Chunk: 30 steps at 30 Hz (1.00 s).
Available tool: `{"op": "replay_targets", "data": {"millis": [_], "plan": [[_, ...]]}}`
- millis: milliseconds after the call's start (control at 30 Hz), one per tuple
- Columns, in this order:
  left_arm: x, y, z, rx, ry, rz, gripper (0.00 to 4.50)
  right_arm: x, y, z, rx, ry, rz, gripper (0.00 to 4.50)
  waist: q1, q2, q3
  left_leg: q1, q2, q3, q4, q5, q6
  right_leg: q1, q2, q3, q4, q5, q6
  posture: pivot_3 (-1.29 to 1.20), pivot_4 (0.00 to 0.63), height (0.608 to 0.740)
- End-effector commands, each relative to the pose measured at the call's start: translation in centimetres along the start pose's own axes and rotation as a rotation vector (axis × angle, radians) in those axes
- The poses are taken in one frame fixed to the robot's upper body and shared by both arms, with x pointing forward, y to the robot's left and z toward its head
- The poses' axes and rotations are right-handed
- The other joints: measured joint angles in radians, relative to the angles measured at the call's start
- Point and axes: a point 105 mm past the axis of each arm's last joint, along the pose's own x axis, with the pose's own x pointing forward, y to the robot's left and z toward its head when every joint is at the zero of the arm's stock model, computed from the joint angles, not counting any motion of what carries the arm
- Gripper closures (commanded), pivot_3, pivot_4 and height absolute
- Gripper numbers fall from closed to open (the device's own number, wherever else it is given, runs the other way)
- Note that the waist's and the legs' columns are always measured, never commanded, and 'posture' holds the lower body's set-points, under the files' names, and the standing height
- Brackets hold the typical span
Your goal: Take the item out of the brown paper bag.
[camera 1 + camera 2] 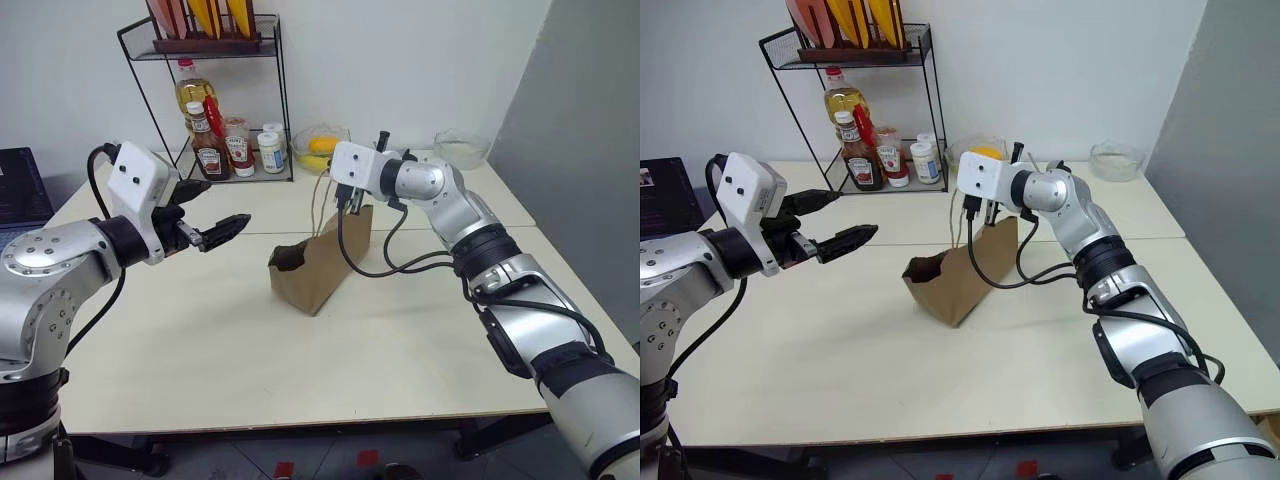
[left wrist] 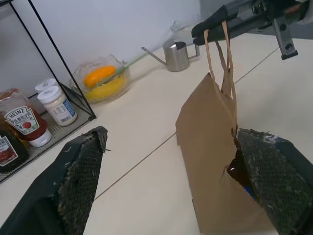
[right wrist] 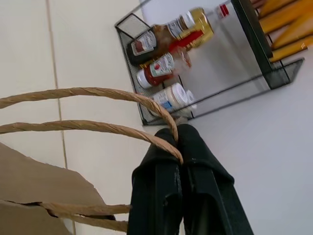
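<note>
Left eye view: The bag (image 1: 318, 263) lies tilted on the cream surface (image 1: 250, 340), its torn dark end toward the left arm and its handle end raised. The right pincer (image 1: 347, 203) is shut on the cord handles (image 1: 322, 205) above the raised end. The left pincer (image 1: 212, 212) hangs above the surface, well apart from the bag, with its fingers spread wide and nothing between them. A wire rack (image 1: 215, 100) stands at the back of the surface with bottles (image 1: 215, 140) on its lower shelf. Beside the rack sits a glass bowl (image 1: 320, 146) holding yellow and orange contents; a second, clear bowl (image 1: 461, 147) stands near the far right corner.

Right eye view: The same layout applies. The bag's handle end is lifted clear of the surface while its torn end rests on it.

Left wrist view: Both left fingers (image 2: 80, 176) frame the bag, apart from each other and holding nothing. In the dark tear of the bag, a speck of blue (image 2: 248, 190) shows just beside one finger; whether this is the item cannot be told. A small metal watering can (image 2: 175, 55) stands beyond the bag.

Right wrist view: The two right fingers (image 3: 168, 186) press together with both cords pinched between their tips. The cords arc from there to the bag's brown edge.
</note>
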Motion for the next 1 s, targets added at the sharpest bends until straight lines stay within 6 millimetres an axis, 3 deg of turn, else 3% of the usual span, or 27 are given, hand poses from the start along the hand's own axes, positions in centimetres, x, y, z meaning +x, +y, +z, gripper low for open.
{"op": "replay_targets", "data": {"millis": [33, 300, 433, 533, 767, 867, 967, 1000], "plan": [[0.2, 0.1, 1.3, 0.047, -0.042, 0.001, 0.00, -1.3, -6.4, 3.6, -0.038, -0.060, -0.250, 4.46, 0.001, 0.000, 0.000, 0.000, 0.000, 0.000, 0.000, 0.000, 0.000, 0.000, 0.000, 0.000, 0.000, 0.000, 0.000, 0.00, 0.150, 0.740], [1.1, 0.0, 1.4, 0.047, -0.060, -0.026, 0.00, -1.6, -7.6, 2.6, -0.043, 0.010, -0.344, 4.46, 0.000, 0.000, 0.000, 0.000, 0.000, 0.001, 0.000, 0.000, 0.000, 0.000, 0.000, 0.000, 0.000, 0.000, 0.000, 0.00, 0.150, 0.740], [1.8, -0.3, 1.5, 0.042, -0.074, -0.044, 0.00, -2.4, -8.1, 0.2, -0.090, 0.142, -0.347, 4.46, 0.001, 0.000, 0.000, 0.000, 0.000, 0.000, 0.000, 0.000, 0.000, 0.000, 0.000, 0.000, 0.000, 0.000, 0.000, 0.00, 0.150, 0.740], [2.1, -0.5, 1.4, 0.035, -0.078, -0.060, 0.00, -2.3, -7.2, -0.7, -0.072, 0.196, -0.347, 4.46, 0.000, 0.000, 0.000, 0.000, 0.000, 0.001, 0.000, 0.000, 0.000, 0.000, 0.000, 0.001, 0.000, 0.000, 0.000, 0.00, 0.150, 0.740], [2.6, -0.4, 1.5, 0.038, -0.084, -0.072, 0.00, -1.9, -0.5, -4.5, 0.024, 0.298, -0.125, 4.46, 0.000, 0.000, 0.000, 0.000, 0.000, 0.001, 0.000, 0.000, 0.000, 0.000, 0.000, 0.001, 0.000, 0.000, 0.000, 0.00, 0.150, 0.740], [2.6, -0.4, 1.5, 0.039, -0.086, -0.070, 0.00, -2.4, 0.2, -4.6, 0.044, 0.299, -0.093, 4.46, 0.000, 0.000, 0.000, 0.000, 0.000, 0.001, 0.000, 0.000, 0.000, 0.000, 0.000, 0.001, 0.000, 0.000, 0.000, 0.00, 0.150, 0.740], [2.4, -0.3, 1.3, 0.037, -0.087, -0.065, 0.00, -2.8, -0.2, -4.2, 0.051, 0.286, -0.098, 3.83, -0.001, 0.000, 0.000, 0.000, 0.000, 0.001, 0.000, 0.000, 0.000, 0.000, 0.000, 0.000, 0.000, 0.000, 0.000, 0.00, 0.150, 0.740], [2.4, -0.3, 1.3, 0.036, -0.086, -0.063, 0.00, -2.9, -0.4, -3.9, 0.052, 0.275, -0.097, 3.44, 0.000, 0.000, 0.000, 0.000, 0.000, 0.000, 0.000, 0.000, 0.000, 0.000, 0.000, 0.000, 0.000, 0.000, 0.000, 0.00, 0.150, 0.740]]}}
